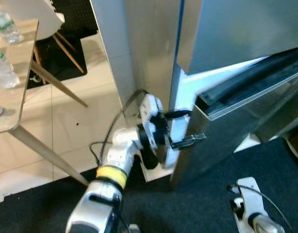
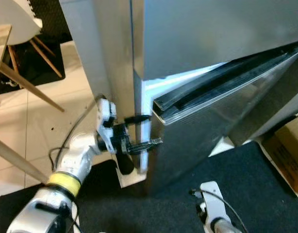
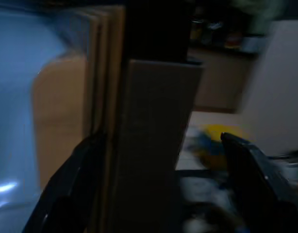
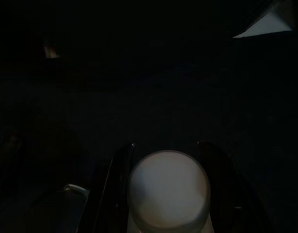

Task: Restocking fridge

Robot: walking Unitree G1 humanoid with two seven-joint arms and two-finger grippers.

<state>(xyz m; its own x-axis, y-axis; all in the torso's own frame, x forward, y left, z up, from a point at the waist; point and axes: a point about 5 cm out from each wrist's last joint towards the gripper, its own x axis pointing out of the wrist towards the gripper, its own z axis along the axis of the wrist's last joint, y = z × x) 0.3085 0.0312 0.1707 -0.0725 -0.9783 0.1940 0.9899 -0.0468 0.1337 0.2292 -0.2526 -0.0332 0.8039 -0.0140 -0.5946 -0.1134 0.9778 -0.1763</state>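
Centrally, the left pincer [image 1: 185, 127] has its fingers spread either side of the free edge of the lower fridge door [image 1: 246, 121], which stands ajar with a lit gap beside the steel cabinet [image 1: 149, 43]. Low at right, the right pincer [image 4: 166, 189] clasps a white rounded object [image 4: 168, 187] over the dark mat [image 1: 207, 204]. Plastic bottles [image 1: 3, 48] stand on the counter [image 1: 13, 116] at far left, with tiled floor [image 1: 86, 121] between.
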